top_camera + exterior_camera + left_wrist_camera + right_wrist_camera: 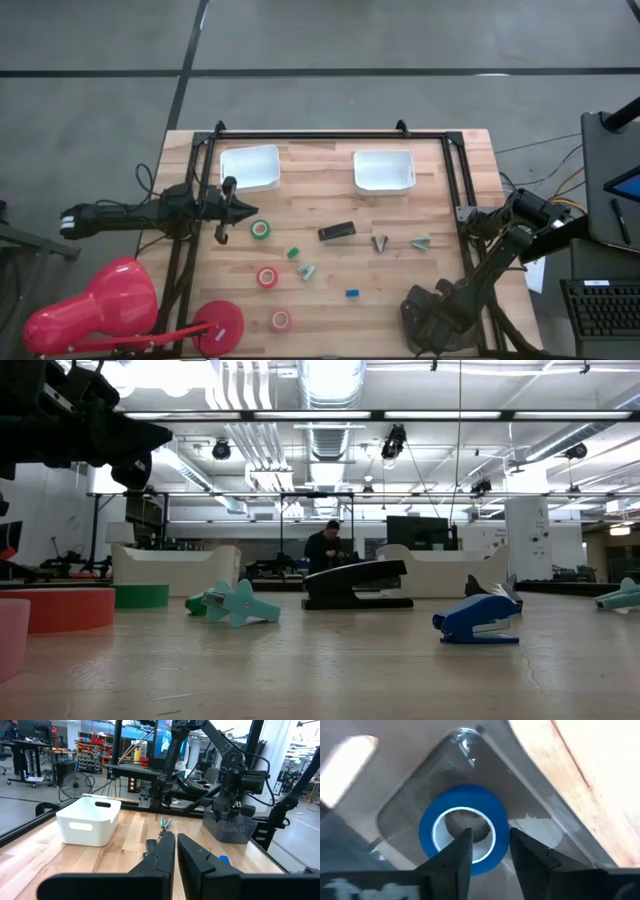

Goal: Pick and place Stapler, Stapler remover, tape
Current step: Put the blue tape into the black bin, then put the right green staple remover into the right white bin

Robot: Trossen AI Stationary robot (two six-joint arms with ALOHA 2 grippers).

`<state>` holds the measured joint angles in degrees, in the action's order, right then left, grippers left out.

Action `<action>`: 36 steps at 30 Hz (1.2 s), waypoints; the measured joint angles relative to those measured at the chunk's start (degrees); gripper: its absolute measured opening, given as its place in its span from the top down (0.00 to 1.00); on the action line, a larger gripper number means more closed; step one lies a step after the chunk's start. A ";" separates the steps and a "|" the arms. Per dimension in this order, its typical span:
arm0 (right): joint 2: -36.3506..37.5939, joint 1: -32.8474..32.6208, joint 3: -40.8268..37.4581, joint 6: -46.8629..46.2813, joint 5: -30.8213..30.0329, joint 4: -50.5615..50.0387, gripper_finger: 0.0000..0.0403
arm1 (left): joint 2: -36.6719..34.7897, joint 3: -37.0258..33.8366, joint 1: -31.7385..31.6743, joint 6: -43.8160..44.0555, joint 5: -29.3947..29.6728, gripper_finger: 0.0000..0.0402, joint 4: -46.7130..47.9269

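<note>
The black stapler (337, 231) (357, 582) lies flat mid-table. Green tape (260, 229), red tape (267, 277) and pink tape (280, 320) lie flat on the left half. Small staple removers are scattered, green (293, 253) and grey ones (380, 242) (420, 242), along with a small blue stapler. My left gripper (235, 208) (176, 850) hovers shut just left of the green tape. My right gripper (490, 840) is down in a clear bin (430, 315), open. One finger stands in the hole of a blue tape roll (462, 827) and one outside its wall; the roll lies on the bin's floor.
Two white bins (250, 168) (384, 169) stand along the far side inside a black frame (330, 135). A red round-based stand (218, 325) and a large red object (90, 305) sit at the near left corner. A person stands far behind the table (322, 548).
</note>
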<state>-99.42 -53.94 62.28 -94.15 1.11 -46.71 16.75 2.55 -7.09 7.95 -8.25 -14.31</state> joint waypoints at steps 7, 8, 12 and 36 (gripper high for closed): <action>1.04 1.03 3.58 -0.81 1.70 -4.86 0.62 | 0.00 0.00 0.01 0.01 0.00 0.94 0.00; 1.36 1.17 4.21 -0.81 1.70 -6.03 0.62 | 0.00 0.00 0.00 0.02 0.00 0.94 0.00; 1.97 2.14 7.45 -0.79 0.87 -9.39 0.64 | 0.00 0.00 0.00 0.00 0.00 0.94 0.00; 1.79 13.37 15.75 25.44 -19.39 -11.21 0.76 | -0.02 -0.02 0.00 0.02 0.00 0.94 0.31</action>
<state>-97.62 -40.57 78.03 -68.71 -18.28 -57.92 16.73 2.52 -7.09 7.97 -8.25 -14.00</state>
